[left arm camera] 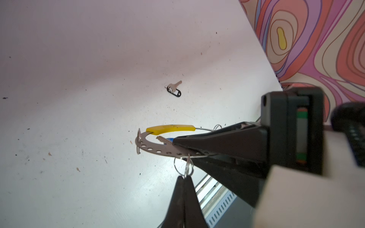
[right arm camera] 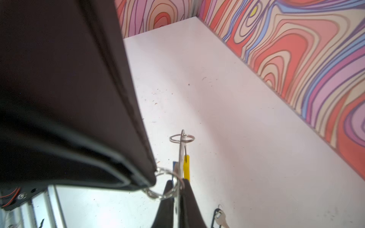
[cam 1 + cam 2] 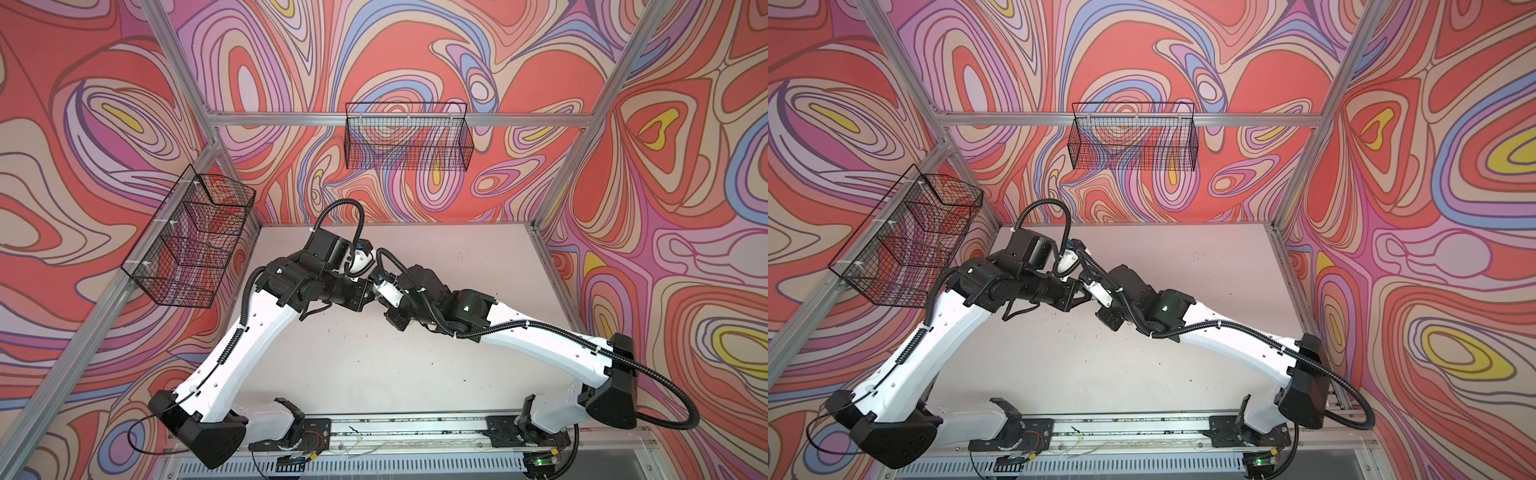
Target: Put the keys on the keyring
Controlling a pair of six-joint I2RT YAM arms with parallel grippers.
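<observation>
While the arms [image 3: 257,332] met over the surface [image 3: 415,365] and hid their work in both top views, wire baskets [image 3: 407,137] hung on the walls [image 3: 83,124]. The right gripper [image 1: 173,141] was clamped on the keyring [image 1: 156,150], lifted off the surface; the left gripper [image 1: 184,178] pinched a small wire ring [image 1: 182,165] at its rim. The blue-tagged key [image 1: 162,139] sat against the keyring by the right gripper's tips; the black-tagged key [image 1: 173,89] lay apart on the surface.
</observation>
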